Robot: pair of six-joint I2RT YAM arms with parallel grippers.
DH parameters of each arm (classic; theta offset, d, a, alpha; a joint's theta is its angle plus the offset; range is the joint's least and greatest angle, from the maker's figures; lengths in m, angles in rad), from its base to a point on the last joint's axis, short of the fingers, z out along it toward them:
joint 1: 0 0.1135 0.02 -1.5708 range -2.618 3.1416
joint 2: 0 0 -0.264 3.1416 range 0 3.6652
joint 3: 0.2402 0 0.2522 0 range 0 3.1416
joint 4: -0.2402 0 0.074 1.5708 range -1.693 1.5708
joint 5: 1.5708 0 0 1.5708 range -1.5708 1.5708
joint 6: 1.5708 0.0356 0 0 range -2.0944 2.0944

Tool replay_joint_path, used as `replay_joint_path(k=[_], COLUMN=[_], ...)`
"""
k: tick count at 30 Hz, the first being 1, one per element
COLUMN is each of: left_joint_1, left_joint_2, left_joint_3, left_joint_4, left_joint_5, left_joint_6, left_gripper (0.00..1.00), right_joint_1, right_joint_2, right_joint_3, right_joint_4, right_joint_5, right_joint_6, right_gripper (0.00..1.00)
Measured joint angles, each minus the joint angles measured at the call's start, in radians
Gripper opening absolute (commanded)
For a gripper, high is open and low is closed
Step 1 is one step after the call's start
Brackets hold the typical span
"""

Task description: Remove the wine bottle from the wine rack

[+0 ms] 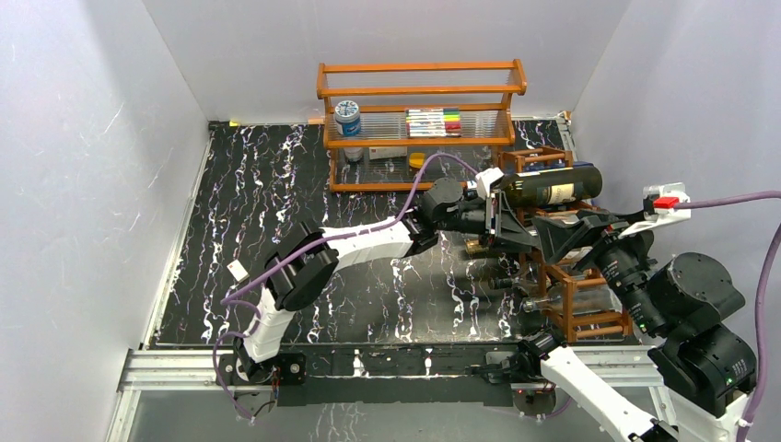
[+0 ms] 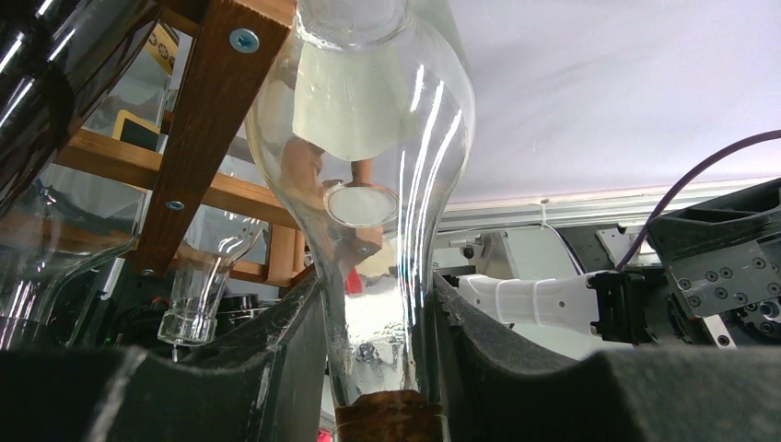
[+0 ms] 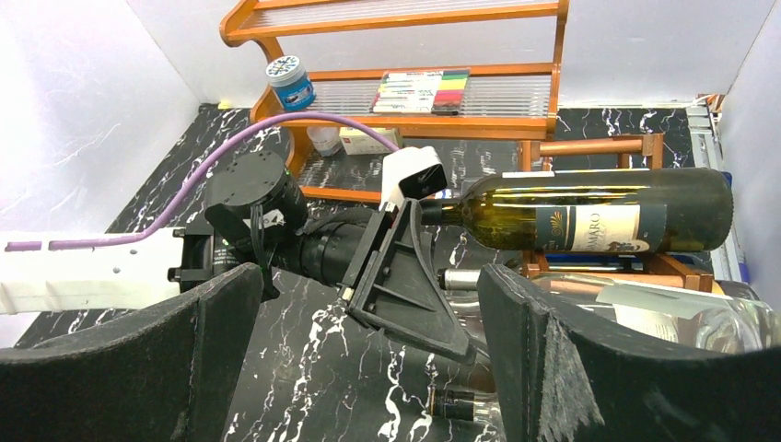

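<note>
Bright, even overhead light leaves soft shadows under the arms on the glossy surface (image 1: pixel 249 212). White glare streaks the clear bottle (image 2: pixel 387 239). The near fingers (image 3: pixel 101 368) of the right pincer (image 3: pixel 368 276) look sharp.

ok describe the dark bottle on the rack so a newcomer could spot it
On the right of the black marbled table, beside the orange shelf, stands a reddish-brown rack. The bottle lies on its side across the top, neck pointing left; it alone is dark green glass, while the bottles below are clear.
</note>
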Motion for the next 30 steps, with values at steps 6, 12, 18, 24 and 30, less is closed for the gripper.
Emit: replay_joint_path(k=[6,12,18,24,30], left_joint_1=[0.012,0.037,0.090,0.169,0.256], left_joint_2=[-0.023,-0.115,-0.236,-0.344,-0.444], left_joint_3=[0.000,-0.050,-0.115,-0.166,-0.218], left_joint_4=[-0.016,-0.061,-0.067,-0.081,-0.118], left_joint_5=[0.000,-0.008,-0.004,-0.001,0.000], left_joint_6=[0.002,0.019,0.022,0.028,0.030], left_gripper=[0.00,0.00,0.00,0.00,0.00], right_joint_1=[0.000,0.000,0.000,0.000,0.000], right_joint_2=[0.006,0.016,0.032,0.048,0.066], right_joint_3=[0.001,0.002,0.002,0.002,0.002], right_joint_4=[0.001,0.007,0.023,0.029,0.058], right_joint_5=[-0.006,-0.015,-0.031,-0.040,-0.053], right_joint_6=[0.000,0.001,0.001,0.001,0.001], right_gripper=[0.98,0.98,0.98,0.98,0.98])
